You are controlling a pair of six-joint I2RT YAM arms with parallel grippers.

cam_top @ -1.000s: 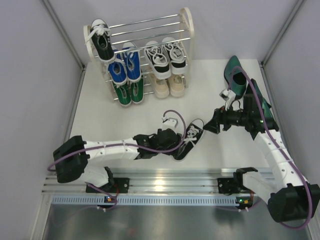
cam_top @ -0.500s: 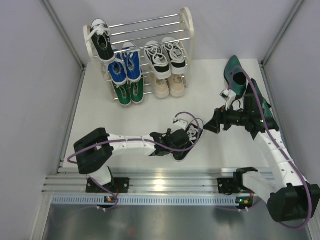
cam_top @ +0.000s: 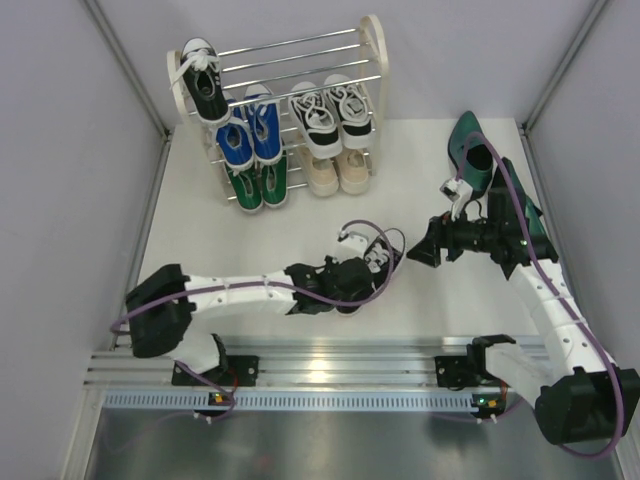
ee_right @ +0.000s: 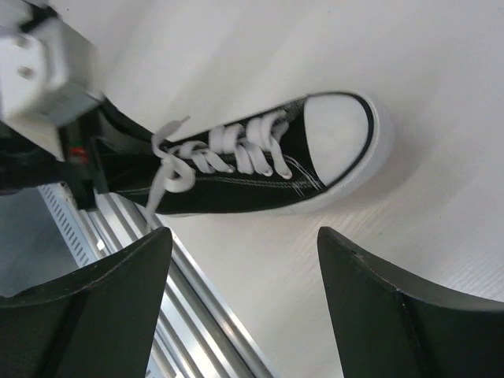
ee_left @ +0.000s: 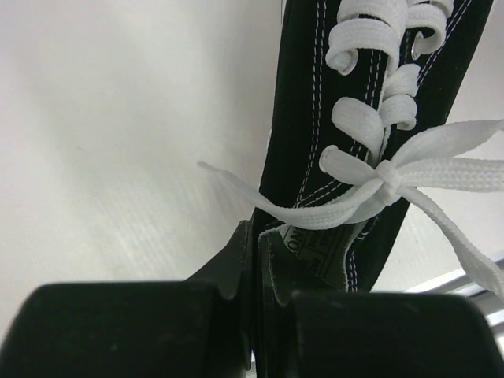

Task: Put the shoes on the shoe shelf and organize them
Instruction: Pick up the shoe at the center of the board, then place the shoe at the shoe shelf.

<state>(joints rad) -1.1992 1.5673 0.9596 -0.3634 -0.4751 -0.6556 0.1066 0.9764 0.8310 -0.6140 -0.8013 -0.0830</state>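
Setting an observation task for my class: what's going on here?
The left gripper is shut on the rim of a black sneaker lying on the table. The right gripper hangs open beside it, holding nothing. Green dress shoes wait at the far right; the shelf already holds other shoes.

Left tool [cam_top: 366, 273] gripping lone black sneaker [cam_top: 386, 258].
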